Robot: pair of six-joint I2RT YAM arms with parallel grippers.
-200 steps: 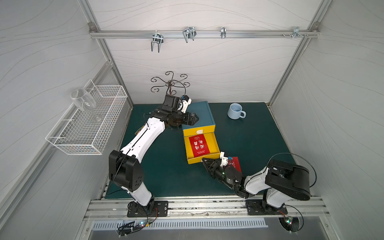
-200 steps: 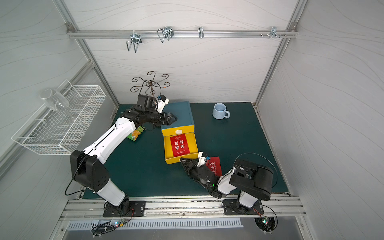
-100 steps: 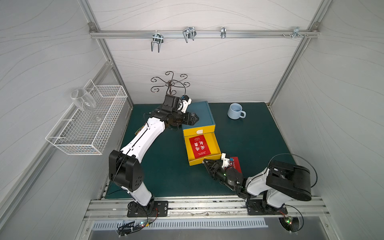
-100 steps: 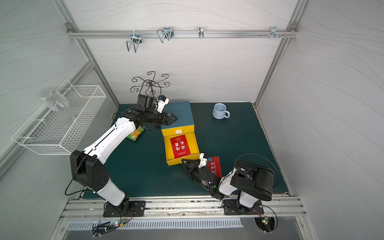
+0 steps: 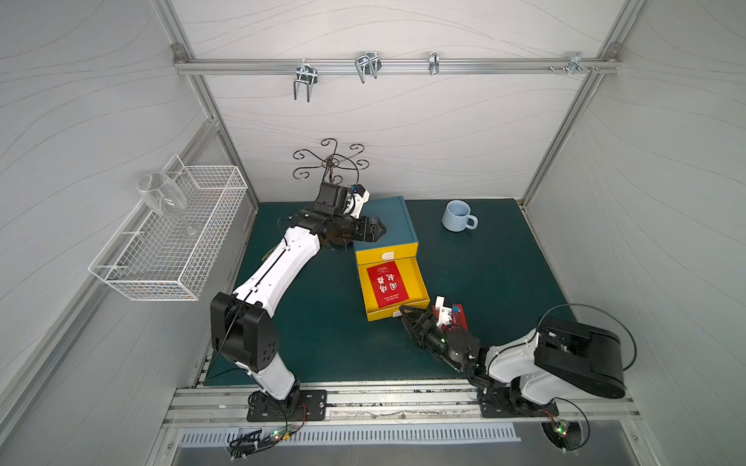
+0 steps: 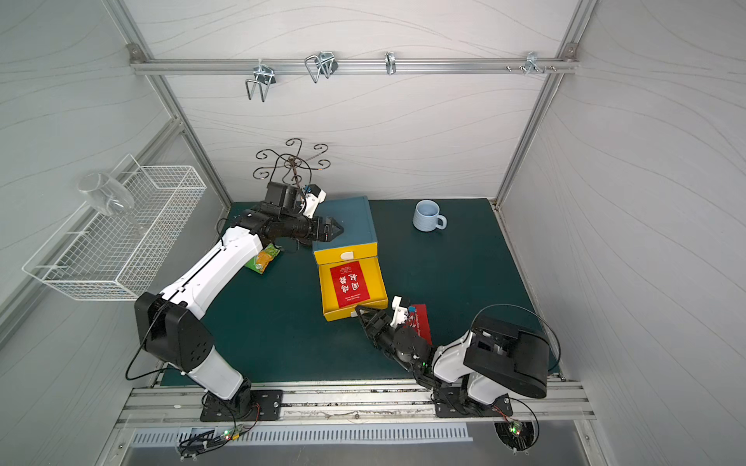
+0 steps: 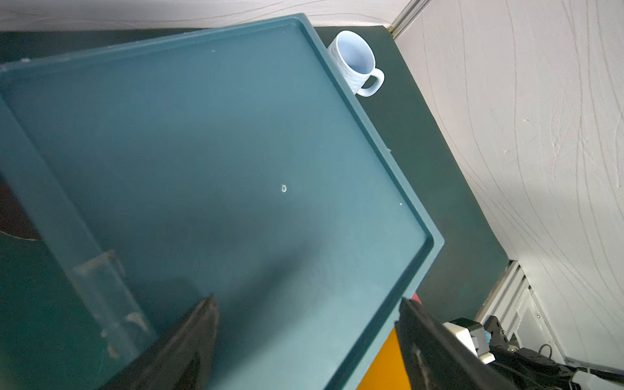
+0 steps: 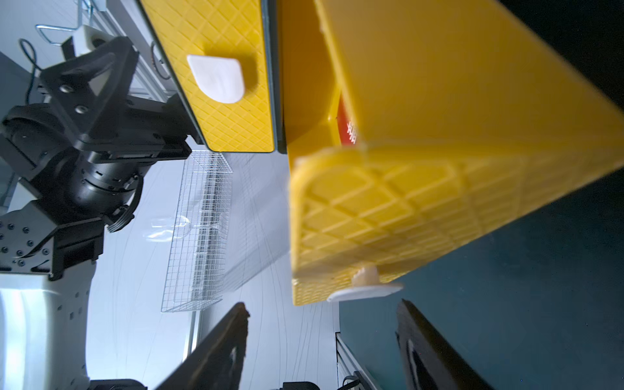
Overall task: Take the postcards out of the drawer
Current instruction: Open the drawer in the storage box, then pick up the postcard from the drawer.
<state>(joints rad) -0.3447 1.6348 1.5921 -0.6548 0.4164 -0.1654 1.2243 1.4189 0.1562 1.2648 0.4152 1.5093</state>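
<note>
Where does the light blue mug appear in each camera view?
Top view: mug on the green mat, beside the teal box.
Top view: mug, same spot.
Left wrist: mug beyond the teal box's edge.
Right wrist: not in view.
Shared landmark: the teal box.

Here's the left arm [image 5: 282,266]: glossy white shells between boxy black joints. The right arm [image 5: 512,355] matches, with a thin black cable [image 5: 581,305] looping off its shoulder. Screw-dotted black base plates [image 5: 317,403], tapered black jaws, white wrist camera mounts [image 5: 359,197].
</note>
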